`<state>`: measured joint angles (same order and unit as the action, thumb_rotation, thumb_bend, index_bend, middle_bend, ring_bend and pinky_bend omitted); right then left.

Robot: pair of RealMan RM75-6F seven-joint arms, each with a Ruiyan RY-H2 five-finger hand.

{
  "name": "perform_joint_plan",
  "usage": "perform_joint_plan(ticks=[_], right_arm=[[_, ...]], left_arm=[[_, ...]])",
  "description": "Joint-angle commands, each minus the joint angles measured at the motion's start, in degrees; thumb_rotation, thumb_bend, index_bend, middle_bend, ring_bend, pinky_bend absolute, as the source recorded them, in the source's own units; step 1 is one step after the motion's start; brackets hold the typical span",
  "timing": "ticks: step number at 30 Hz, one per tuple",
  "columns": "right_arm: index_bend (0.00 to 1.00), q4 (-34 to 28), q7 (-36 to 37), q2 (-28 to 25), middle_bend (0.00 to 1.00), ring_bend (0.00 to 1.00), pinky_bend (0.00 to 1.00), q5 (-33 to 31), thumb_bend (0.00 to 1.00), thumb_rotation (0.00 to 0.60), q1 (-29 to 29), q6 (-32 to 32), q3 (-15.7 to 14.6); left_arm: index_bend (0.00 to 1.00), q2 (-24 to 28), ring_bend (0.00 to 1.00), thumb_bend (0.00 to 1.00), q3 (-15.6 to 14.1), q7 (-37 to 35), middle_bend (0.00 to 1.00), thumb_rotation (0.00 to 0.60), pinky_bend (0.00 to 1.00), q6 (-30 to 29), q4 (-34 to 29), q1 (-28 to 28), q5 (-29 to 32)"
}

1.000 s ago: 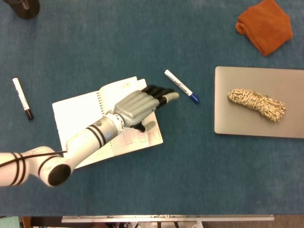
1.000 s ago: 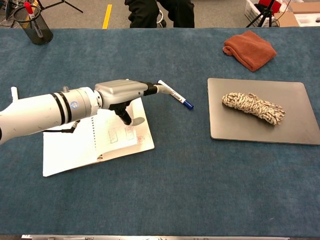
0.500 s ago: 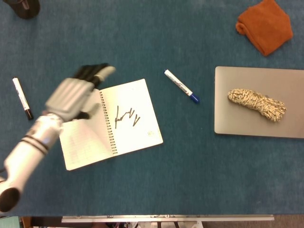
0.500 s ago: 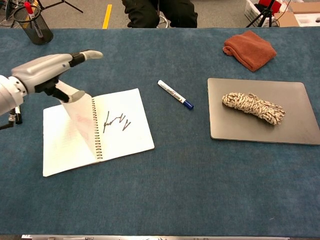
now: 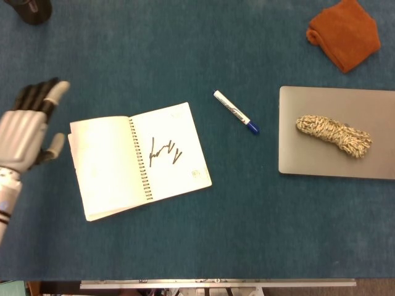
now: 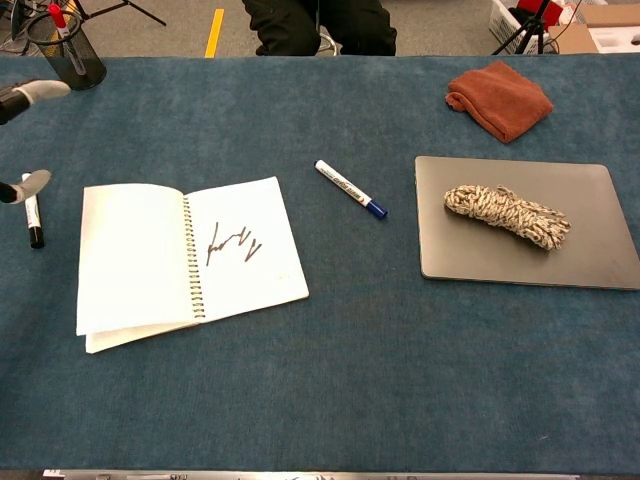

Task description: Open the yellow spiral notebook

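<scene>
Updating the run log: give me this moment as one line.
notebook: open flat, scribble on right page | left hand: empty, fingers spread, left of notebook | right hand: not in view | blue-capped marker: untouched

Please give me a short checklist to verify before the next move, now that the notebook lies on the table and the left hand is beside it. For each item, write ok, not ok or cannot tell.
1. Notebook open and lying flat, with both pages showing: ok.
2. Left hand holds nothing, with its fingers apart, and is off the notebook to its left: ok.
3. Black marker lies close below the left hand; the hand clears it: ok.
4. Blue marker lies apart from the notebook: ok.
5. Right hand position: cannot tell, neither view shows it.
6. Yellow cover visible: cannot tell, only white pages show.
</scene>
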<state>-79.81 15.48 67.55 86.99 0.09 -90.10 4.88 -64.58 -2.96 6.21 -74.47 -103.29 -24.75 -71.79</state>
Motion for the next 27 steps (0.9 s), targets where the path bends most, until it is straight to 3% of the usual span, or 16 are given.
perform_joint_plan(ticks=[1, 13, 27], right_arm=[[0.16, -1.2, -1.2, -0.6, 0.21, 0.1, 0.18, -0.2, 0.19, 0.6, 0.2, 0.5, -0.1], [0.16, -4.9, -5.7, -2.0, 0.21, 0.1, 0.18, -1.1, 0.19, 0.6, 0.6, 2.5, -0.5], [0.16, -6.5, -7.5, -2.2, 0.21, 0.1, 0.18, -0.6, 0.19, 0.6, 1.5, 3.6, -0.8]], left_arm=[[0.01, -2.1, 0.0, 0.39, 0.7, -0.4, 0.02, 0.6, 0.0, -5.0, 2.3, 4.1, -0.1], [0.05, -7.8, 0.0, 0.38, 1.5, 0.9, 0.03, 0.6, 0.0, -15.6, 9.0, 13.6, -1.0], [0.06, -6.3, 0.0, 0.38, 1.5, 0.2, 0.03, 0.6, 0.0, -17.1, 8.5, 18.5, -4.0]])
